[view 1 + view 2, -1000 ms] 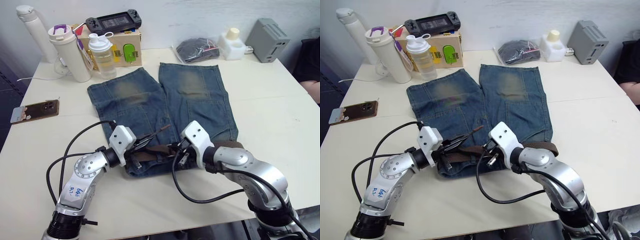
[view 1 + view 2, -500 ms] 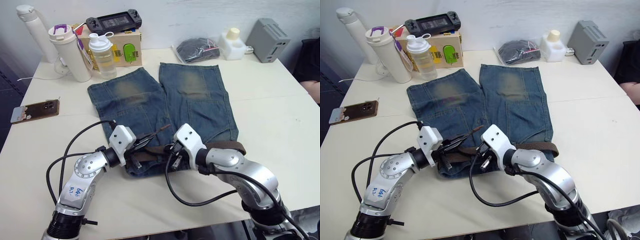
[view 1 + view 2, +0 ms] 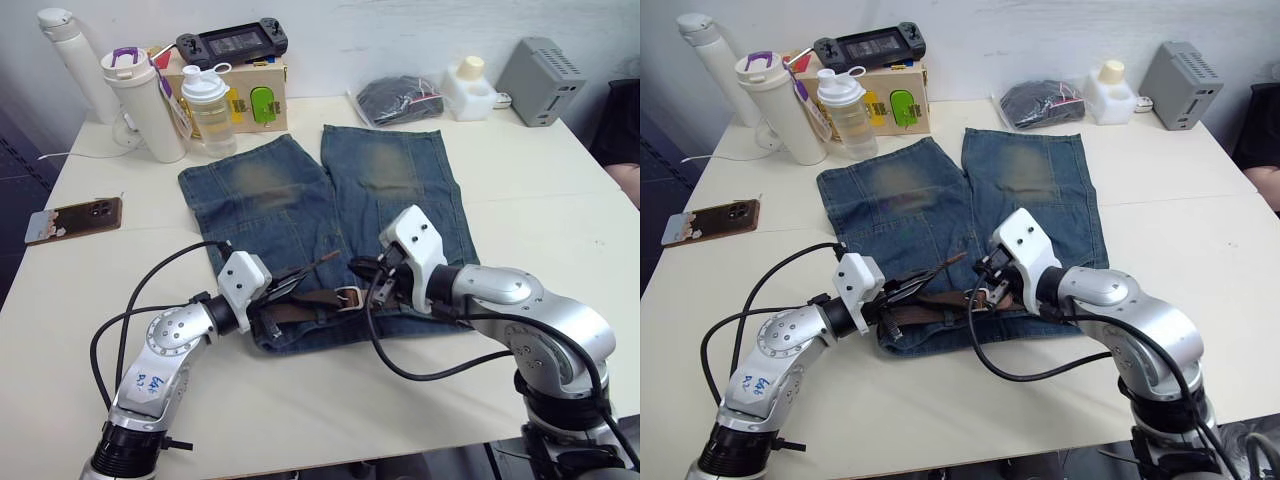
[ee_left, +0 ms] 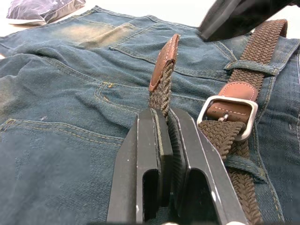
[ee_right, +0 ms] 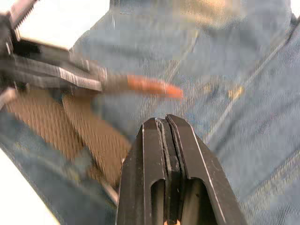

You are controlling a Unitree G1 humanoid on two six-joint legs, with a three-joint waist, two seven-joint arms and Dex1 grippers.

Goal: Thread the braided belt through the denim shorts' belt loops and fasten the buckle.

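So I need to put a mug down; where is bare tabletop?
Bare table lies right of the denim shorts, and along the near edge. Crowded: the far-left corner with bottles and the phone.

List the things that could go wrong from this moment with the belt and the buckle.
1. The left claw pinches the braided belt a little below its tan tip, which sticks up free, so the tip may flop and miss the buckle.
2. The buckle lies loose on the denim shorts with nothing holding it, and fastening the strap on the prong could slide it away.
3. The right claw is shut and empty above the shorts, so it steadies nothing.
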